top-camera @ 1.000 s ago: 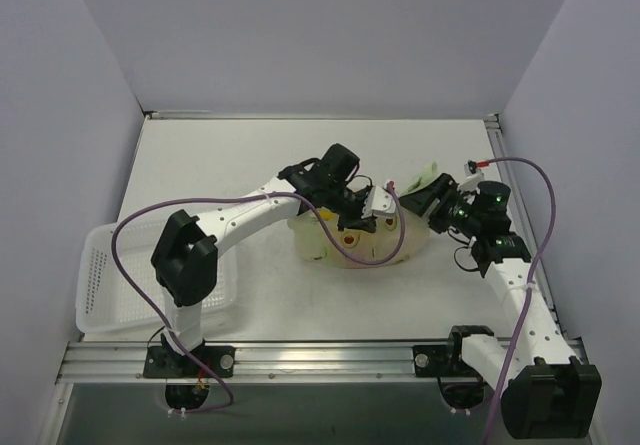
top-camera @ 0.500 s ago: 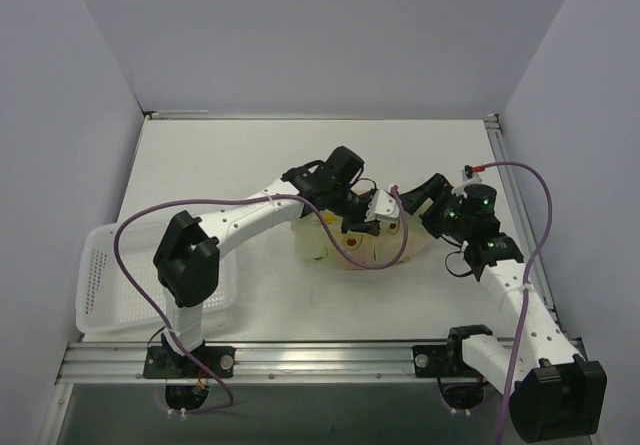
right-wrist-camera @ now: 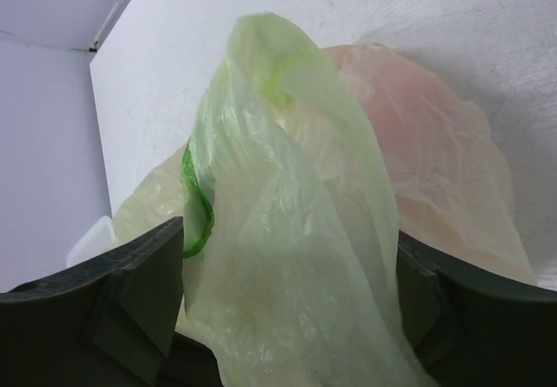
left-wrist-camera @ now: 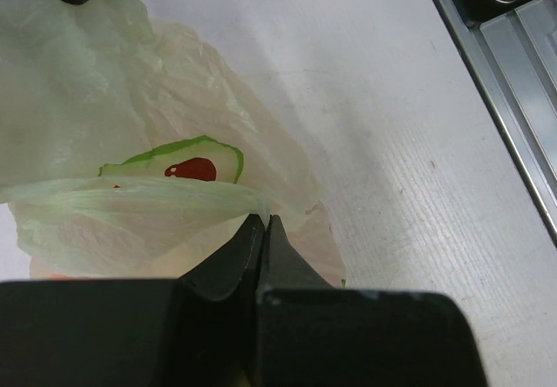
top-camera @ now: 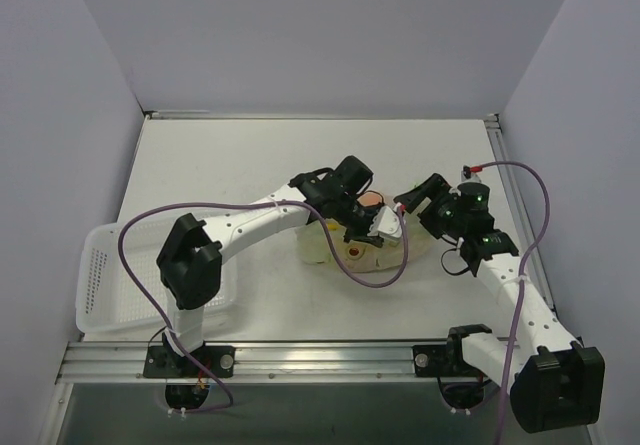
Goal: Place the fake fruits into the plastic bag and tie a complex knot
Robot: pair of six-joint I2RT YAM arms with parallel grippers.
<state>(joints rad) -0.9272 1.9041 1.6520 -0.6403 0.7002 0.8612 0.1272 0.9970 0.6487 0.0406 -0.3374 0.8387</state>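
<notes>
The bag (top-camera: 365, 250) of fruits (left-wrist-camera: 191, 165) sits right of the basket (top-camera: 100, 295). The left gripper (left-wrist-camera: 263, 230) pinches its film, fingers together. The right gripper (right-wrist-camera: 283, 265) has fingers apart around the bag's top; it should squeeze firmly first.

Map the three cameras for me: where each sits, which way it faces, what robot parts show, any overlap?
Top external: fixed above and behind the robot, looking down on the table; left arm and right arm show whole.
Left wrist: looks down past the left end effector, shut on the plastic bag.
Right wrist: looks low across the table toward the walls; the right end effector straddles the bag, open.
Shared: all three see the bag.
</notes>
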